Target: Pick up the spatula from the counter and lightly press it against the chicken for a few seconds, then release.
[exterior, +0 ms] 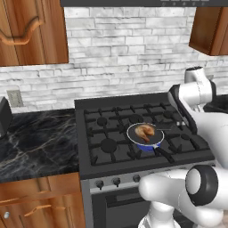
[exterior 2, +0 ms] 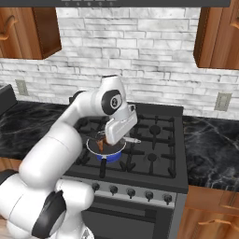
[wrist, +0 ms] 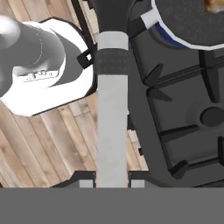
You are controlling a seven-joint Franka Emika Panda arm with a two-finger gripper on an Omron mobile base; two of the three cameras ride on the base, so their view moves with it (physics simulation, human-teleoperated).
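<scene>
Hand view: the claw (wrist: 112,183) is clenched on the spatula (wrist: 112,131), a flat pale-grey handle with a rough dark band, held over the black stove (wrist: 175,100). Browned chicken (exterior: 144,130) lies in the round blue pan (exterior: 149,146).

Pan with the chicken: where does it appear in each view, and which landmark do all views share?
Left base view: the pan at centre right, on the stove.
Right base view: the pan just left of centre, blue wall showing.
Hand view: the pan in the top right corner, right of the spatula.
Shared landmark: the chicken lying in it.
</scene>
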